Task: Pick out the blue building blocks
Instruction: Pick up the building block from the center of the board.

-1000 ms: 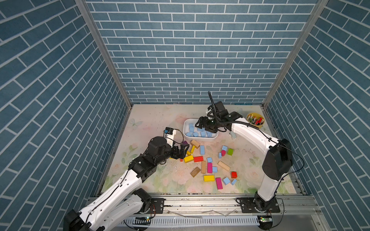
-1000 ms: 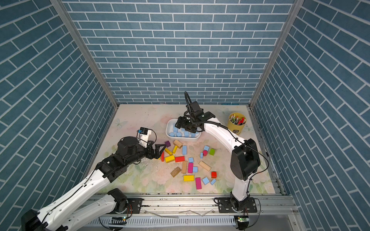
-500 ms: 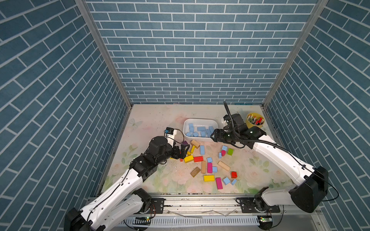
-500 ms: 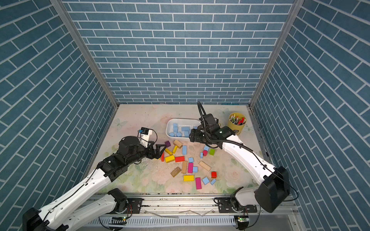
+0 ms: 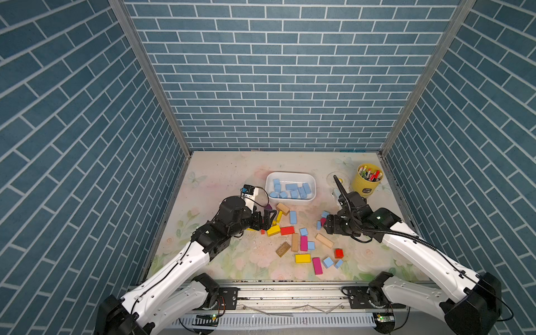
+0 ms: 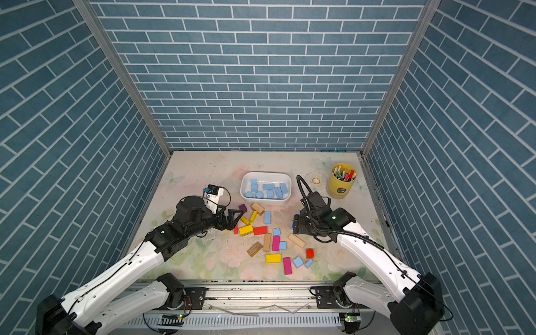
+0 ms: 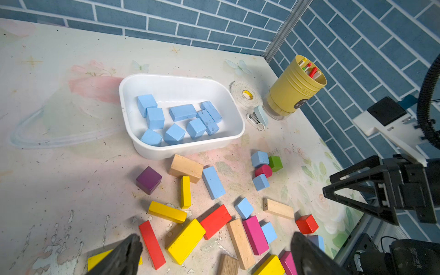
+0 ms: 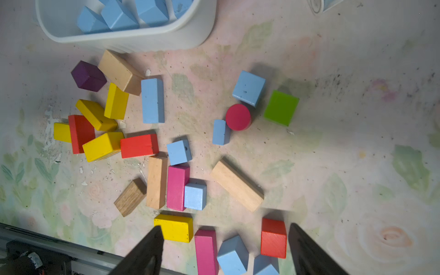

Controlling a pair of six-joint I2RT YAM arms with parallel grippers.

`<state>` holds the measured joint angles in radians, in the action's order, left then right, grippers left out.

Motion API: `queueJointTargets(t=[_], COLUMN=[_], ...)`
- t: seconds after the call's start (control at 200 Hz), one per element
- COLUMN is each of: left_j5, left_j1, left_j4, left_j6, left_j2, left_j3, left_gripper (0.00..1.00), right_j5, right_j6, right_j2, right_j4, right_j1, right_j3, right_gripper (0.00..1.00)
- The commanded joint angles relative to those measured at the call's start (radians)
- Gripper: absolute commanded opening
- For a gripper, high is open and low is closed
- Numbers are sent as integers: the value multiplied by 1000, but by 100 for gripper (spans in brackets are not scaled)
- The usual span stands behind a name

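floral tabletop [image 5: 226,174]; left hand [image 5: 269,219], right hand [image 8: 225,228] spread empty; green block [image 8: 281,107] shows only in wrist views

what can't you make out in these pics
- Small green cube: hidden in both top views under the right gripper.
- White plastic tray: cut off by the right wrist view's edge, so its light blue building blocks can't be counted there.
- Yellow ribbed cup: its label is too small in both top views to read.
- Left gripper: only its black fingertips show in the left wrist view, cut by the edge.
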<state>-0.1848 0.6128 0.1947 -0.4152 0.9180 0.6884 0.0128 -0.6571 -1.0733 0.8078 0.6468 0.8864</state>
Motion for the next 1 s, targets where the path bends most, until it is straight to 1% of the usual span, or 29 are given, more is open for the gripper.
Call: queueJointTargets(t=[0.0, 0.3, 0.46, 0.485, 0.565, 0.8, 0.995], left_j5=[-19, -22, -21, -22, -27, -31, -27], left_j1=[-2, -2, -2, -2, -2, -2, -2], left_j4=[-28, -26, -23, -23, -23, -24, -19], left_j6=[-6, -4, 2, 1, 3, 5, 9], left_j2=[7, 11, 16, 17, 23, 31, 27], left_j3=[5, 6, 5, 28, 33, 37, 32], left_gripper=[99, 99, 99, 99, 99, 99, 99], right_j5=[-38, -93, -102, -102, -114, -165, -247], right_j6=[-7, -15, -13, -14, -25, -104, -196], right_j2=[27, 5, -38, -46, -68, -136, -269], right_j4=[67, 50, 29, 24, 4, -76, -23], right_j1=[-3, -1, -3, -3, -3, -3, -3], right_j3=[-18, -18, -5, -2, 6, 40, 134], right_gripper=[82, 82, 82, 82, 82, 81, 78])
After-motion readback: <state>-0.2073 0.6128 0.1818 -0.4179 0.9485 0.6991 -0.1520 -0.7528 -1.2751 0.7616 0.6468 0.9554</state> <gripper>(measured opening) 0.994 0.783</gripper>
